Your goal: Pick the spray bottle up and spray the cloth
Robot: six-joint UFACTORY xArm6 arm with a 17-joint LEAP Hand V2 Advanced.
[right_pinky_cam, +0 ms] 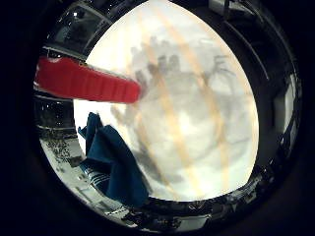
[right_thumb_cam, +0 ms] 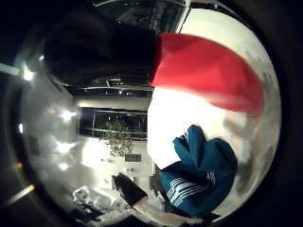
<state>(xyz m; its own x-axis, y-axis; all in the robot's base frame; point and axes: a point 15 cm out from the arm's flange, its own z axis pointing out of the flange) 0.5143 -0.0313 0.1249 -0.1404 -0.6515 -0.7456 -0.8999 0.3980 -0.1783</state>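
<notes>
A red part of the spray bottle [right_thumb_cam: 208, 71] fills much of the right thumb side palm view, so it is close to the palm. In the right little finger side palm view it reaches in as a long red shape [right_pinky_cam: 89, 81] over the white table [right_pinky_cam: 207, 147]. The dark blue cloth [right_pinky_cam: 110, 157] lies crumpled on the table near its edge; the thumb side view shows its striped end [right_thumb_cam: 194, 184].
The table's edge [right_pinky_cam: 89, 182] runs just past the cloth. Around the table is a room with bright lights and dark windows [right_thumb_cam: 104, 118]. A dark object [right_thumb_cam: 128, 189] stands on the floor by the table.
</notes>
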